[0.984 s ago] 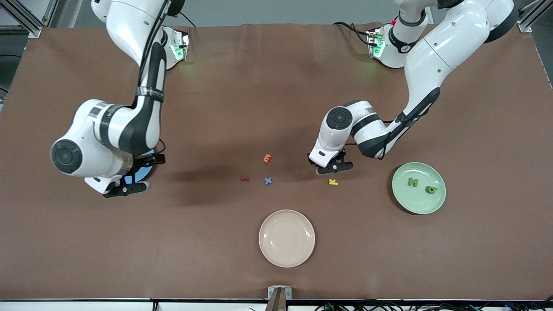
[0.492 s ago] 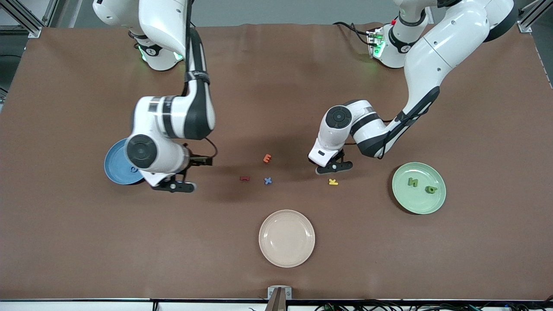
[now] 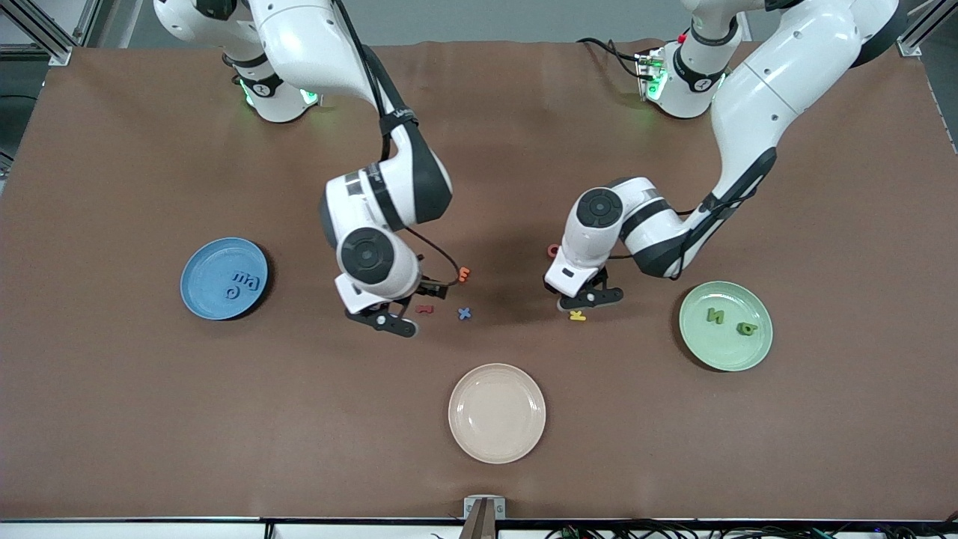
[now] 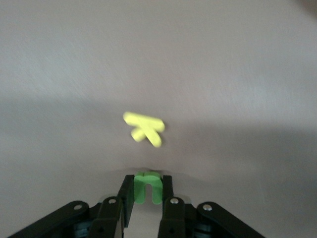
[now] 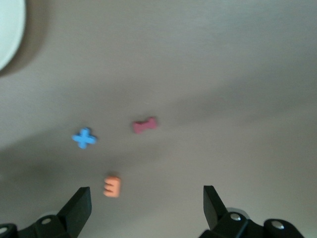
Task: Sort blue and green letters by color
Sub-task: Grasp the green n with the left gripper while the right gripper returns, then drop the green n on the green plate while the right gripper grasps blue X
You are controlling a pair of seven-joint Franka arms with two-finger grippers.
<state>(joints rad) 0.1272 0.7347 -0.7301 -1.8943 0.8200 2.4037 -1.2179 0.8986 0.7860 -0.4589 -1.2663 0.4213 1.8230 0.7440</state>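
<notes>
- The table is covered by a matte brown cloth, faintly creased along the edge where the arm bases stand.
- A glossy round blue plate sits toward the right arm's end, with blue letters lying in it, their shapes hard to tell apart against the glaze.
- A pale green plate sits toward the left arm's end, holding two chunky green letters.
- An empty cream plate lies near the middle of the front-camera edge.
- Mid-table lie a blue X, a dark red piece, an orange E, a yellow K and a small red ring.
- The left gripper, wrist bent downward from a folded elbow, hovers just over the yellow K and is clamped on a small green letter with an arch-like notch.
- The right gripper hangs over the dark red piece, its arm reaching in from the base edge, black fingers spread wide and empty.
</notes>
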